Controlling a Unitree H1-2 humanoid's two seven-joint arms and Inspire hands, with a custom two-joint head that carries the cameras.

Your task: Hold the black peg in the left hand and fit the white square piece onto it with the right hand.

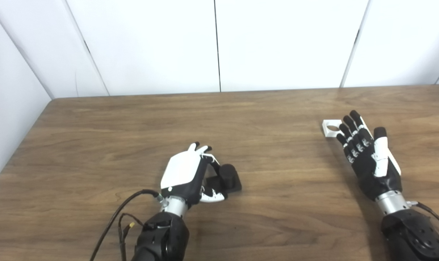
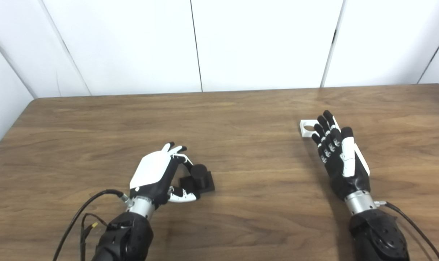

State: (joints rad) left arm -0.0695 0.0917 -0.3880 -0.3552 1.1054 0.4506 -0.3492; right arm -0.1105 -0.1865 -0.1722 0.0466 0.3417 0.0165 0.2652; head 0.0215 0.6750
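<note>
left hand (image 1: 183, 174) beside black peg (image 1: 227, 177), right hand (image 1: 366, 156) touching white square piece (image 1: 331, 127)

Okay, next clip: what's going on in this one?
A humanoid robot is starting a peg-fitting job at a wooden table. Its left hand is curled beside the black peg, which sits on the table, not lifted. The right hand is open, fingertips at the white square piece, not holding it.

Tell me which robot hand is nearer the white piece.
Right. The right robot hand has its fingertips at the white piece; the left robot hand is far off, by the black peg.
</note>
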